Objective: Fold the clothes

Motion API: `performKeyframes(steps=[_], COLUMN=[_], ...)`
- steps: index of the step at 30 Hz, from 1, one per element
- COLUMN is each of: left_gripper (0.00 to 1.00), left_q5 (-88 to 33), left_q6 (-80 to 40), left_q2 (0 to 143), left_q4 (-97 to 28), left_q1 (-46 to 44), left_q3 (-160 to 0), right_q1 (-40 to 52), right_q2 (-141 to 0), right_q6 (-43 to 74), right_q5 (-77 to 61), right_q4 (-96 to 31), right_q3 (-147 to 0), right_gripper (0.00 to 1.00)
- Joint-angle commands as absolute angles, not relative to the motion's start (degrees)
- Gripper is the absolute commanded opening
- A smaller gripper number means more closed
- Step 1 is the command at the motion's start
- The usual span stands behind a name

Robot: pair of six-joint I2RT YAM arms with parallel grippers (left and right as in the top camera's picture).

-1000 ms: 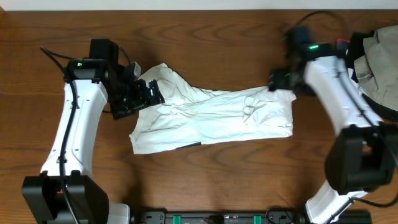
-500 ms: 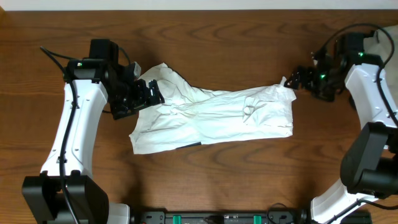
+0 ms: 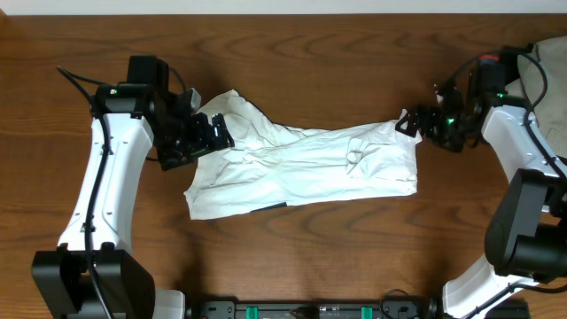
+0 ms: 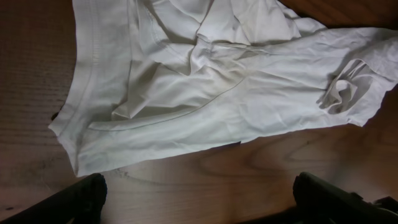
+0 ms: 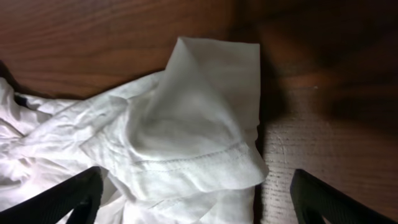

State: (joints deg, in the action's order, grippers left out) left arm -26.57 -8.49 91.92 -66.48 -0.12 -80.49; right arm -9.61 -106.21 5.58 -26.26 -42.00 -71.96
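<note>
We see a wooden desk (image 3: 292, 248). Crumpled white clothes (image 3: 310, 164) lie across its middle, a beige cloth (image 3: 556, 80) at its right edge.

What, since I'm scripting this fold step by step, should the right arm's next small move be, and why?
Probably ease the right gripper down and shut its jaws on the raised corner of the clothes. In the wrist view the jaws stand open on either side of that corner, and nothing is gripped yet.

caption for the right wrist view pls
Open right hand over a peaked corner of the white shirt on a wooden table
</note>
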Motion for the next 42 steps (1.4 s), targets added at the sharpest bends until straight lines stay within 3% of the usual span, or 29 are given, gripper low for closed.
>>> performKeyframes(steps=[1, 7, 14, 17, 26, 32, 42], left_gripper=[0.98, 0.98, 0.98, 0.98, 0.98, 0.98, 0.98], left_q5=[-25.89, -25.89, -25.89, -25.89, -25.87, -25.87, -25.89], left_q6=[-7.27, -7.27, -7.27, -7.27, -7.25, -7.25, -7.27], left_q2=[91.42, 91.42, 91.42, 91.42, 91.42, 91.42, 91.42], left_q4=[-66.81, -66.81, -66.81, -66.81, -66.81, -66.78, -66.76], left_q1=[-0.1, -0.08, -0.08, -0.08, -0.08, -0.08, -0.08], left_q3=[-81.06, -81.06, -81.06, -81.06, -81.06, -81.06, -81.06], right_q1=[-9.3, -9.32, -9.1, -8.95, -8.93, -8.84, -1.63], right_q2=[-106.1, -106.1, -106.1, -106.13, -106.06, -106.06, -106.06], right_q6=[5.02, 5.52, 5.96, 6.7, 9.82, 11.64, 16.97], right_q5=[-29.08, -31.75, -31.75, -31.75, -35.64, -45.41, -48.25], right_q4=[-39.97, -35.18, -33.61, -33.43, -32.12, -31.83, -30.15], right_q3=[-70.08, -67.35, -66.59, -66.59, -68.07, -69.87, -69.87], right_gripper=[0.89, 0.73, 0.65, 0.45, 0.12, 0.01, 0.01])
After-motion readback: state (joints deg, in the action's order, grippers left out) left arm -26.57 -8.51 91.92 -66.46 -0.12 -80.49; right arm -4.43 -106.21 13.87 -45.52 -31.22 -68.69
